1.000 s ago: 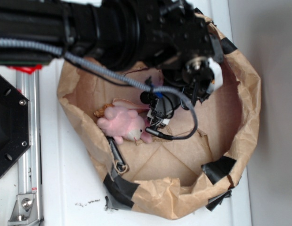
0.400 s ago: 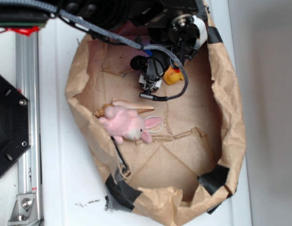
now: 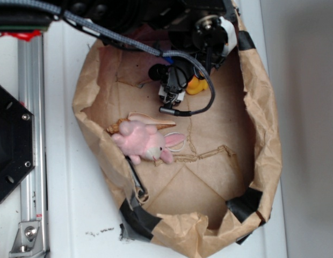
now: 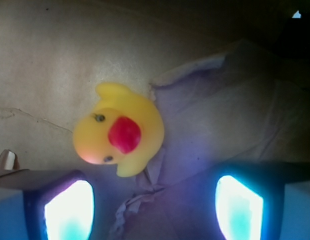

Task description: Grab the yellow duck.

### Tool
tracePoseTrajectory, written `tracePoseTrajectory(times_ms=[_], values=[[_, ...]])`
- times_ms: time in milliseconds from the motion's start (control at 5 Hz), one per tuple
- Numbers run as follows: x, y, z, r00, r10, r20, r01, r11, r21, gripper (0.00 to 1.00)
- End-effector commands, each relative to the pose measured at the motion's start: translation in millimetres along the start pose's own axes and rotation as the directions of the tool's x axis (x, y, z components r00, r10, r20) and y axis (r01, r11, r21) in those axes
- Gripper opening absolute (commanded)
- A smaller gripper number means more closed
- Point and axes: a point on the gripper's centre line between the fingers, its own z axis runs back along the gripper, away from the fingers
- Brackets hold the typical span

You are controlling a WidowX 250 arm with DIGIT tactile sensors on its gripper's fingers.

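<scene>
Exterior view: the yellow duck (image 3: 197,86) lies on the brown paper bag's (image 3: 266,145) floor near its far wall — half hidden under the gripper (image 3: 180,88). A pink plush bunny (image 3: 142,141) lies well apart.

Wrist view: the fingers (image 4: 70,210) stand apart — the duck (image 4: 120,131) ahead, ungripped.

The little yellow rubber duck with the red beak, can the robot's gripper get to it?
Probably yes. The little yellow rubber duck lies uncovered on the brown paper, just ahead of the open gripper, nothing between them.

A robot lab: aluminium rail (image 3: 31,134), taped paper bag (image 3: 263,134) on white bench (image 3: 75,204)
</scene>
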Motion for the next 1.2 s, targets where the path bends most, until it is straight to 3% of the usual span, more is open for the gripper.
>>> tracePoseTrajectory(times_ms=[0, 200, 600, 1000], values=[[9.8, -20.3, 32.7, 0.992, -0.071, 0.106, 0.077, 0.995, -0.057, 1.00], [19.1, -25.3, 34.5, 0.987, -0.069, 0.142, 0.076, 0.996, -0.048, 1.00], [29.4, -34.1, 14.2, 0.985, -0.055, 0.165, 0.073, 0.992, -0.105, 1.00], [31.4, -23.2, 3.6, 0.976, -0.015, 0.216, 0.026, 0.998, -0.049, 1.00]])
